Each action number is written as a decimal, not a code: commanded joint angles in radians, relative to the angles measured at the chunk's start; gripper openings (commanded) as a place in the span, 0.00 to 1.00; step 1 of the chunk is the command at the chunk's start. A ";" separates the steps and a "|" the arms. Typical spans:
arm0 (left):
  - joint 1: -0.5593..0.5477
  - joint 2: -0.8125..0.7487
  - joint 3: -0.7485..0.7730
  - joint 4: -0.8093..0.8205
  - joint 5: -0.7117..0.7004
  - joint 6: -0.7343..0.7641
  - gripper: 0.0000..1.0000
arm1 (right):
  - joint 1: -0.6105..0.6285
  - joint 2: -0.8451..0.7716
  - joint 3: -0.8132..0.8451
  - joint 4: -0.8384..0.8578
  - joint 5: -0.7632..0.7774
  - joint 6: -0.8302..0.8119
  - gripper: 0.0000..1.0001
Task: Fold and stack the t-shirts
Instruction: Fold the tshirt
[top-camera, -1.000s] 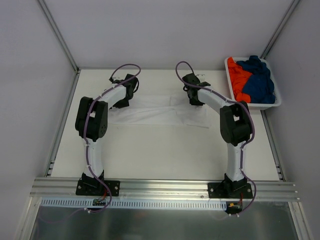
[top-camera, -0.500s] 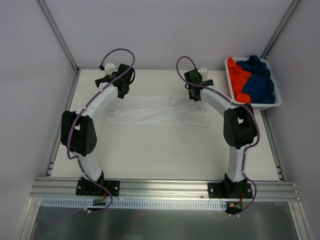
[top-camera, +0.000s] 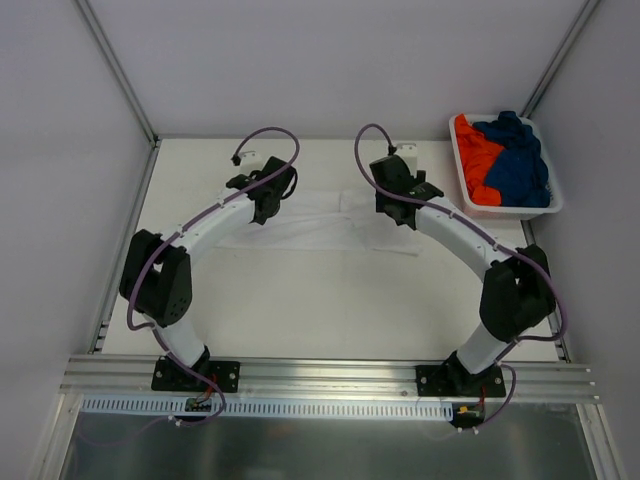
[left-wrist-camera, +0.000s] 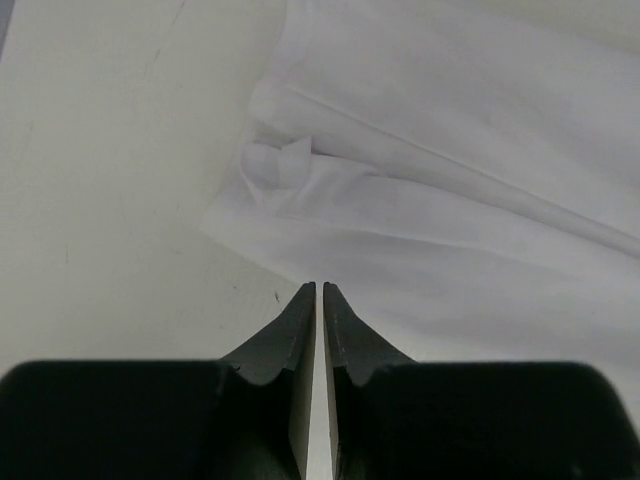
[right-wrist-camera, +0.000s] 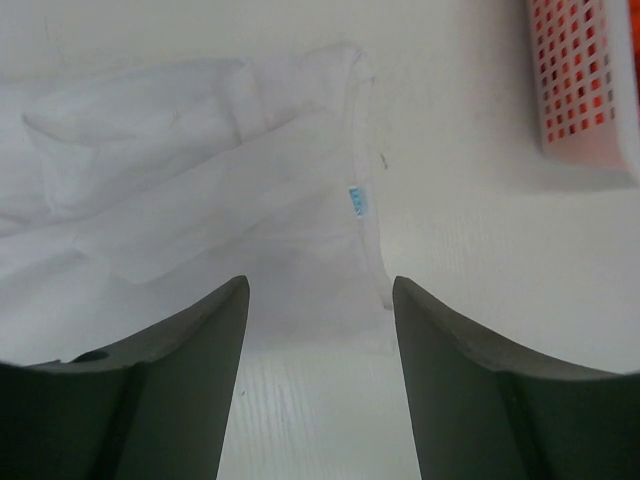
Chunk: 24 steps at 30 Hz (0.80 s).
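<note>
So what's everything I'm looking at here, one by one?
white t-shirt: 1, white, spread on the table's far half
orange t-shirt: 1, orange, crumpled in the basket
blue t-shirt: 1, dark blue, in the basket beside the orange one
basket: 1, white, table's far right corner
table: 1, cream
left arm: 1, white and black
right arm: 1, white and black
left gripper: 1, black, shut at the white t-shirt's edge
right gripper: 1, black, open over its right end
</note>
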 joint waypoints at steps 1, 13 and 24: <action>-0.009 0.031 -0.021 0.025 0.058 -0.013 0.07 | 0.032 0.019 -0.031 0.000 -0.038 0.052 0.62; -0.010 0.174 -0.014 0.050 0.116 0.024 0.00 | 0.039 0.272 0.130 -0.083 -0.085 0.089 0.18; -0.009 0.211 -0.055 0.050 0.154 -0.001 0.00 | 0.000 0.431 0.260 -0.207 -0.159 0.114 0.18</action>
